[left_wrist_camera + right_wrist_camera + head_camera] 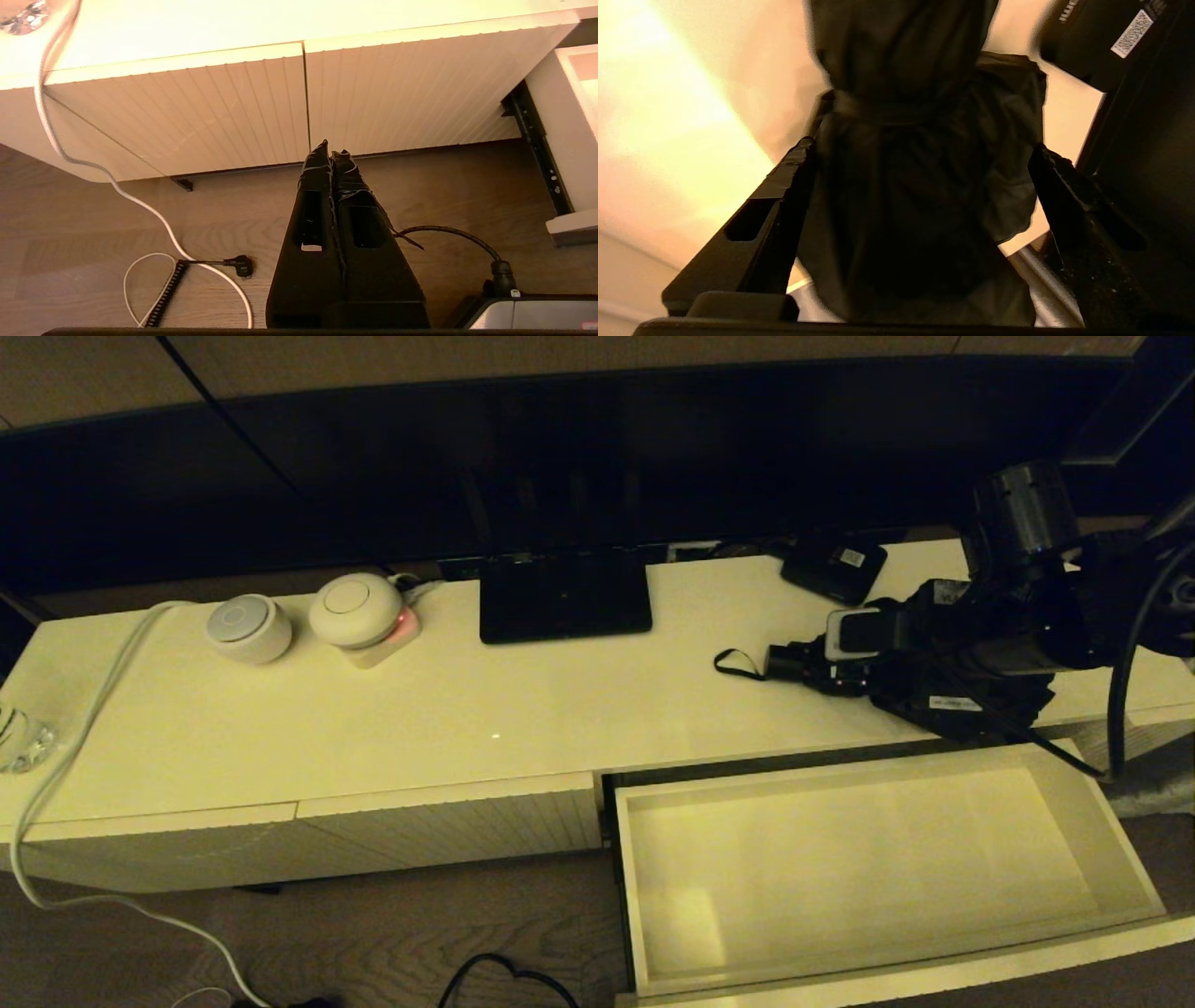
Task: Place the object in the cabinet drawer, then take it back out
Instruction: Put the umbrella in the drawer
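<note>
- Wood floor with a white cable and a black one lies nearest.
- Pulled out at the cabinet's right front, the cabinet drawer shows only its bare pale bottom.
- Low before the shut ribbed fronts hangs the left gripper, fingers pressed together.
- Near the cabinet top's right front edge lies the umbrella; the right gripper straddles it, fingers wide, touch unclear.
- Behind: a black stand, a labelled box, two round white devices, then darkness.
</note>
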Motion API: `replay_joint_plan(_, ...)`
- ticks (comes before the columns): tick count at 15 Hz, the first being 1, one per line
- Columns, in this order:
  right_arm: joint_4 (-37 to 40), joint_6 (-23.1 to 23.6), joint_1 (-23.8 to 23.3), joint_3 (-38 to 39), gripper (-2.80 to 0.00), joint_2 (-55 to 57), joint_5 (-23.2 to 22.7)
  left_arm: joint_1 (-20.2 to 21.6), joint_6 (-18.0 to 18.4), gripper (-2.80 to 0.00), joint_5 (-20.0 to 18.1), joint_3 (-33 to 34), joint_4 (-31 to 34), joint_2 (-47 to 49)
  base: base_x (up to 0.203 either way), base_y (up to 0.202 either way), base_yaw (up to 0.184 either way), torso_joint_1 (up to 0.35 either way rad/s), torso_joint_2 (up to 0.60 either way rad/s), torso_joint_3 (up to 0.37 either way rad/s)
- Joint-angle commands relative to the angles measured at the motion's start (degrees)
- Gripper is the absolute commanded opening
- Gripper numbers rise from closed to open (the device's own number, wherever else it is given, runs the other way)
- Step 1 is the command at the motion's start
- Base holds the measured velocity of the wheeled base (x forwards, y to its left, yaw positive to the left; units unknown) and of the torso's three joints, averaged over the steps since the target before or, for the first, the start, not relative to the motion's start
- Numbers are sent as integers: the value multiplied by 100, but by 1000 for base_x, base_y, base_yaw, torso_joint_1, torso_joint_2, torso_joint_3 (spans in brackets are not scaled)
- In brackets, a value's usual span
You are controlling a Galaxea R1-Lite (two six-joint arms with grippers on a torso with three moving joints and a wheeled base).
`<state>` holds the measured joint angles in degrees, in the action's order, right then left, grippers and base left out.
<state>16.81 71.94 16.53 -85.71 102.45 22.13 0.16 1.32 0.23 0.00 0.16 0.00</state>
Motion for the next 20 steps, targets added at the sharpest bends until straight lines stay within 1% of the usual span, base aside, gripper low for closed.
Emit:
replay_joint_plan(1,-2,68,-103,-240,0,222,3,2,0,-280,3,18,2,0,0,0,0,0,0,0)
replay_joint_plan(4,4,86,-173,-554,0,430,-15,2,0,-280,3,18,2,0,0,0,0,0,0,0)
replay_joint_plan(7,66,42,-178,-712,0,584,-110,2,0,-280,3,18,2,0,0,0,0,0,0,0)
replay_joint_plan(17,82,-28,-246,-872,0,811,-112,2,0,-280,3,18,2,0,0,0,0,0,0,0)
replay_joint_plan(18,118,-110,-264,-852,0,802,-105,2,0,-280,3,18,2,0,0,0,0,0,0,0)
replay_joint_plan(19,211,-188,-272,-860,-280,785,-103,2,0,-280,3,18,2,0,0,0,0,0,0,0)
replay_joint_plan(20,336,-233,-273,-880,-280,798,-87,2,0,-280,3,18,2,0,0,0,0,0,0,0)
